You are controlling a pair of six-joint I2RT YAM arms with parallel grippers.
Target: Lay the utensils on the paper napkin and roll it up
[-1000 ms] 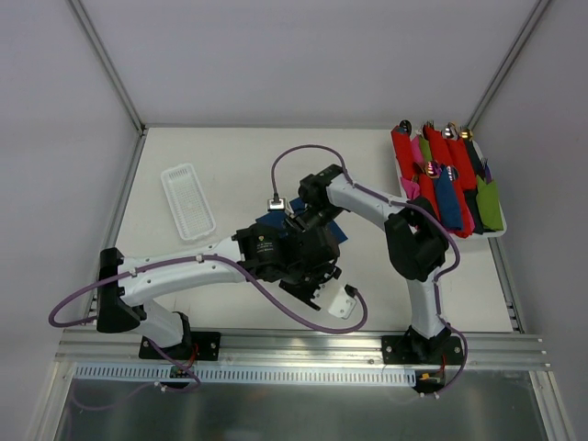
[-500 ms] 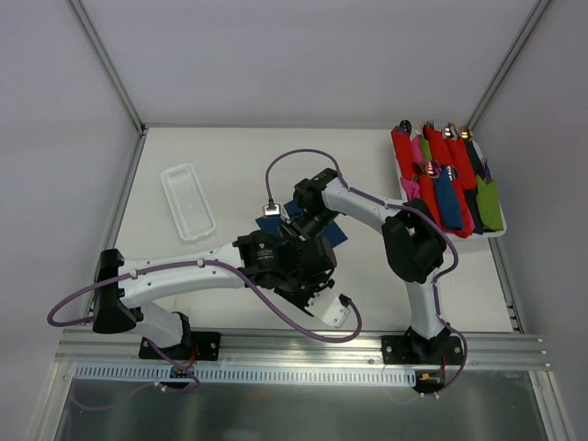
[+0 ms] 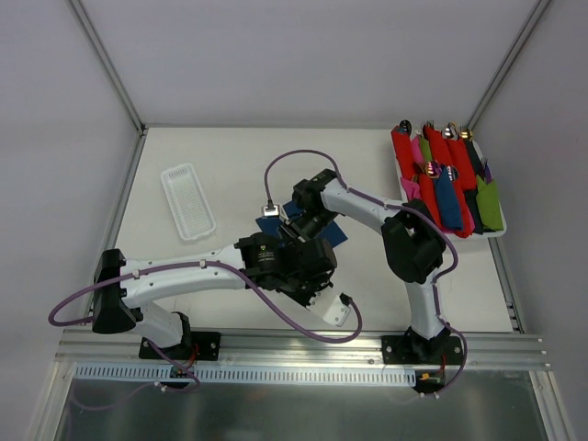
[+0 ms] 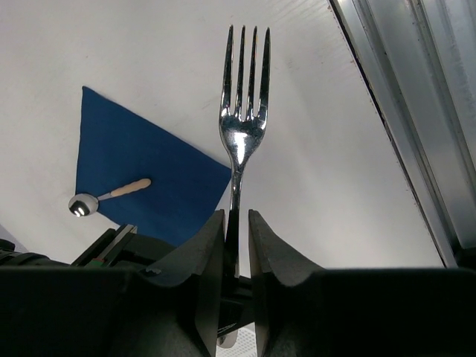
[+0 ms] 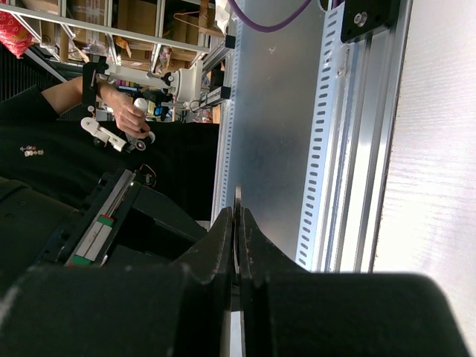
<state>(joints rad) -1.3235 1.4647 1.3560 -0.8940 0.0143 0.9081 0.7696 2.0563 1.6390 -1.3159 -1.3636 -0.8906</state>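
The fork (image 4: 242,137) gleams as polished metal; the paper napkin (image 4: 149,163) looks matt and smooth.

No text, brand, number or sign is legible in any view. Faint print on the left arm's round motor housing (image 3: 266,248) and a small mark on a dark garment (image 5: 33,151) are too small to read.
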